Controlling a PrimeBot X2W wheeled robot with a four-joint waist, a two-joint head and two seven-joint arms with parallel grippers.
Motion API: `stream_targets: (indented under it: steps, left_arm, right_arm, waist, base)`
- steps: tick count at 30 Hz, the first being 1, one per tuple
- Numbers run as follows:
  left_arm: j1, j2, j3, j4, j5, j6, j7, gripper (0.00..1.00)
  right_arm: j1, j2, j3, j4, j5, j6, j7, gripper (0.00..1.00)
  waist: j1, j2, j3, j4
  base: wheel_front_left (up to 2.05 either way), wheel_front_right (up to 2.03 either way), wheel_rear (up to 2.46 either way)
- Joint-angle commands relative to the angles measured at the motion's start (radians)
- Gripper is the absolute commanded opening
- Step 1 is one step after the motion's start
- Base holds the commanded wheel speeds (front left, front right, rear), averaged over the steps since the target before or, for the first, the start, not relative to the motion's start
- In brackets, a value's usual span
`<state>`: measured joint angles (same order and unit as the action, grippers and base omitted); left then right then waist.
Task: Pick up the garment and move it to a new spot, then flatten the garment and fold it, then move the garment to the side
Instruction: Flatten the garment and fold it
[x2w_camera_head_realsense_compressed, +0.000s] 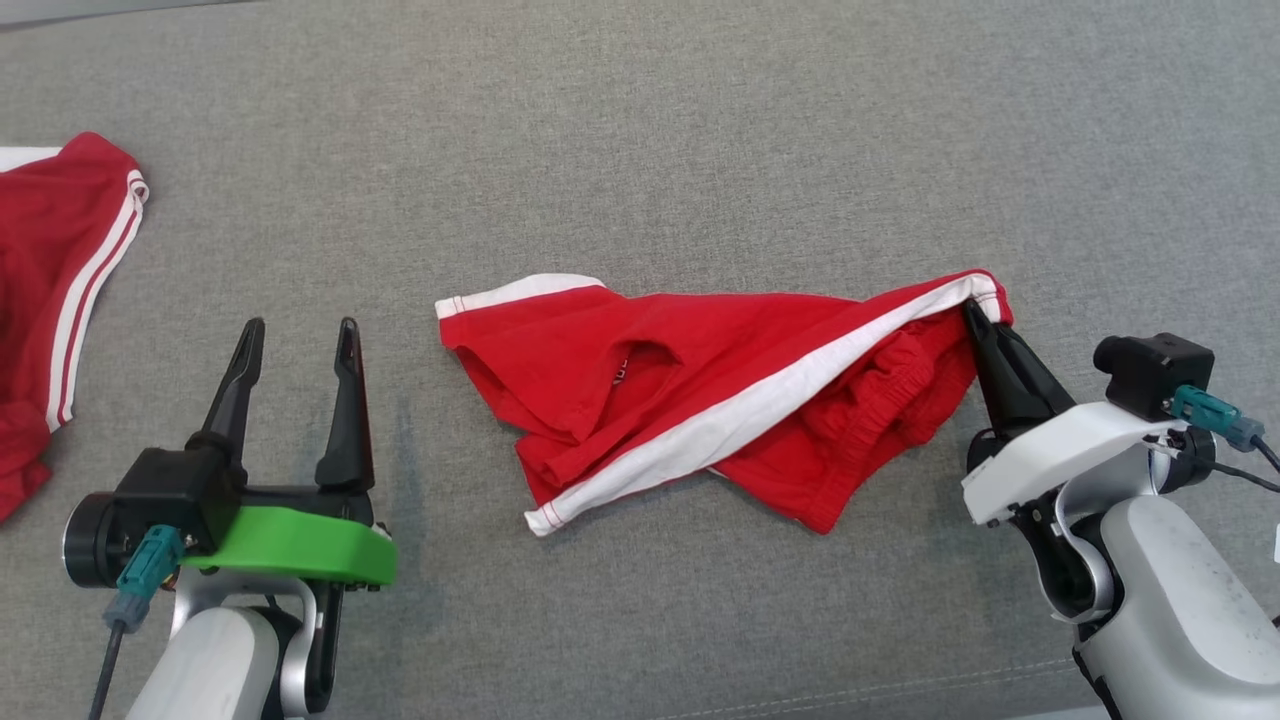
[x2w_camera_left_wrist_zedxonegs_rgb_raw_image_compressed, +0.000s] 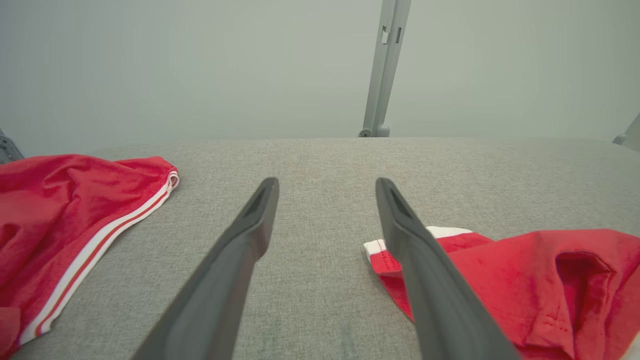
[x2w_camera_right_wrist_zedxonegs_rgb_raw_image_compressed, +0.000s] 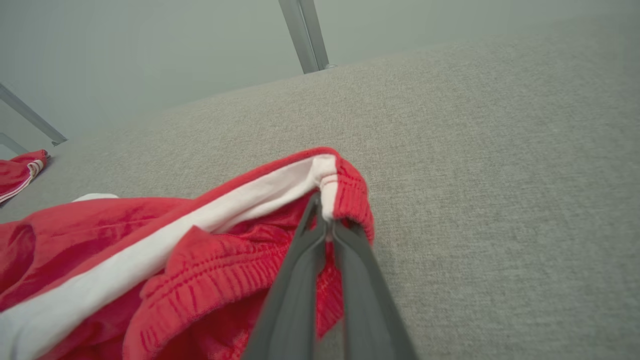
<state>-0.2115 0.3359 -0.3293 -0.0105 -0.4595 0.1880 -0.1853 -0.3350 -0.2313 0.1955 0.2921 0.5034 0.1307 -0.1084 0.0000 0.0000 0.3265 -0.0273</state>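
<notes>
On the grey fabric-covered desk (x2w_camera_head_realsense_compressed: 640, 120), a pair of red shorts (x2w_camera_head_realsense_compressed: 700, 390) with a broad white side stripe lies crumpled a little right of the middle in the head view. It stretches from a white-edged leg hem at its left end to the elastic waistband corner (x2w_camera_right_wrist_zedxonegs_rgb_raw_image_compressed: 345, 190) at its right end.

The right gripper (x2w_camera_head_realsense_compressed: 975, 315) reaches up from the lower right, and its dark fingers are pinched together on that waistband corner, where the white stripe meets the ribbed red band. In the right wrist view the two fingers meet with the cloth caught between their tips, and the corner stands slightly raised off the desk.

The left gripper (x2w_camera_head_realsense_compressed: 302, 335) sits at the lower left, well apart from the shorts, with its fingers spread wide and nothing between them. In the left wrist view the hem of the shorts lies just past the right-hand finger, partly hidden behind it.

A second red garment (x2w_camera_head_realsense_compressed: 50, 300) with thin white stripes lies at the far left edge, well apart from the shorts. A grey metal post (x2w_camera_left_wrist_zedxonegs_rgb_raw_image_compressed: 385, 65) rises beyond the far edge of the desk.
</notes>
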Motion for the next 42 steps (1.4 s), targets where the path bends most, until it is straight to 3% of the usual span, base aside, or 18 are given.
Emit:
stream_targets:
  steps: [1, 2, 3, 10, 15, 22, 29, 42]
  left_arm:
    - [-0.007, 0.006, 0.001, 0.004, -0.002, -0.004, -0.003, 1.0]
    - [-0.004, 0.005, 0.0, 0.007, -0.004, -0.004, -0.006, 1.0]
    - [-0.001, 0.004, -0.001, 0.009, -0.006, -0.005, -0.008, 1.0]
    - [0.019, -0.002, -0.002, 0.02, -0.013, 0.005, -0.018, 1.0]
    - [0.04, 0.0, 0.009, 0.015, -0.016, 0.023, -0.025, 1.0]
    - [0.069, 0.007, 0.027, 0.004, -0.018, 0.041, -0.035, 1.0]
    - [0.099, 0.018, 0.019, -0.022, -0.01, 0.052, -0.022, 1.0]
    - [0.136, 0.016, 0.007, -0.057, -0.02, 0.069, -0.011, 1.0]
  right_arm:
    - [-0.009, -0.008, 0.002, 0.008, 0.007, 0.0, -0.015, 0.36]
    - [-0.009, -0.011, 0.005, 0.018, 0.011, 0.0, -0.024, 0.76]
    - [-0.006, -0.014, 0.008, 0.025, 0.011, 0.0, -0.032, 1.0]
    - [0.058, -0.038, 0.003, 0.028, 0.0, 0.0, -0.061, 1.0]
    - [0.12, -0.043, -0.06, -0.019, -0.039, 0.0, -0.082, 1.0]
    - [0.148, -0.007, -0.147, -0.139, -0.13, 0.0, -0.103, 1.0]
    - [0.145, 0.034, -0.149, -0.238, -0.189, 0.0, -0.07, 1.0]
    - [0.168, 0.058, -0.161, -0.279, -0.211, 0.0, -0.037, 1.0]
  waist:
    - [0.0, 0.0, -0.007, 0.0]
    - [0.0, 0.0, -0.012, 0.001]
    - [0.0, 0.0, -0.018, 0.001]
    - [0.0, 0.0, -0.062, 0.004]
    - [0.0, 0.0, -0.096, 0.003]
    - [0.0, 0.0, -0.14, 0.007]
    - [0.0, 0.0, -0.175, 0.018]
    - [0.0, 0.0, -0.185, 0.028]
  base:
    - [0.0, 0.0, 0.0]
    - [0.0, 0.0, 0.0]
    - [0.0, 0.0, 0.0]
    - [0.0, 0.0, 0.0]
    - [0.0, 0.0, 0.0]
    - [0.0, 0.0, 0.0]
    - [0.0, 0.0, 0.0]
    - [0.0, 0.0, 0.0]
